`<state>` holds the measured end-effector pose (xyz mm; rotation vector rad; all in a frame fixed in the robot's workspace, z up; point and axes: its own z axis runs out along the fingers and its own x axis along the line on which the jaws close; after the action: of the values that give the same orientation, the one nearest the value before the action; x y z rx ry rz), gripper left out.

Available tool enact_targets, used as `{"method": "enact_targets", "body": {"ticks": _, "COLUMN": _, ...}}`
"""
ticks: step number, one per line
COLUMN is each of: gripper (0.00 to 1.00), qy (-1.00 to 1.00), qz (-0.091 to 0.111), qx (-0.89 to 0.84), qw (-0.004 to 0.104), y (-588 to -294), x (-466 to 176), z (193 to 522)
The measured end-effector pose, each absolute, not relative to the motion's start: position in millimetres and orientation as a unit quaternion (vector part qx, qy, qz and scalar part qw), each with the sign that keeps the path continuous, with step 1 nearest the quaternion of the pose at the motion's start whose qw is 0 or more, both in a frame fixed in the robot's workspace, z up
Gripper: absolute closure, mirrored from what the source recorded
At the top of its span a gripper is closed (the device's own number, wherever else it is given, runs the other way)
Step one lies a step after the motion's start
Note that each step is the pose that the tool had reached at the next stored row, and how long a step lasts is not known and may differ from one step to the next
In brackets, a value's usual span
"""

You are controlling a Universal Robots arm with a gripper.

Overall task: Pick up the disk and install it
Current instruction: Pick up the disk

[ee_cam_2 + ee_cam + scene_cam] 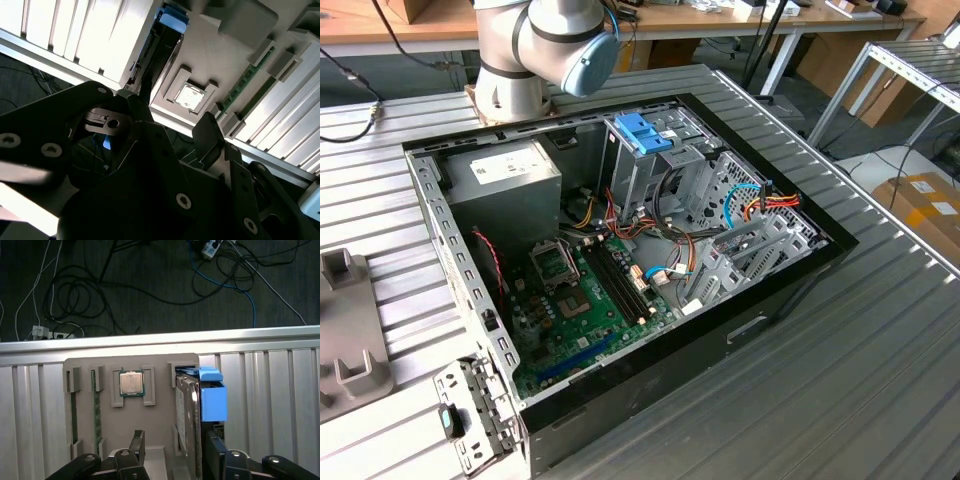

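Observation:
The disk (187,415) stands on edge in a slot of a grey fixture tray (160,385), with its light-blue carrier (212,395) on one side. My gripper (176,447) is open just above it. One black finger (138,442) is to one side of the disk and the other (215,452) is on the carrier side, with a gap to the drive on both. In the second wrist view the disk (155,50) lies just beyond the gripper (172,117), its blue carrier end (174,17) farthest away.
The tray also holds a processor chip (131,383) and memory sticks (97,410). In the exterior view an open computer case (620,260) lies on the slatted metal table (840,380). It holds a grey power-supply box (510,170) and a bare blue bracket (643,132). Cables lie on the floor past the table edge (150,340).

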<state>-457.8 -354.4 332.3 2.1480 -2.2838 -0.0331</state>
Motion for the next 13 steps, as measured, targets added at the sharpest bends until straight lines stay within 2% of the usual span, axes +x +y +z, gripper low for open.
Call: {"method": "enact_targets", "body": {"ticks": 13, "gripper": 0.40, "qy": -0.728, "qz": -0.012, "qx": 0.685, "qw": 0.002, "y": -334.8, "x": -471.2, "z": 325.2}}
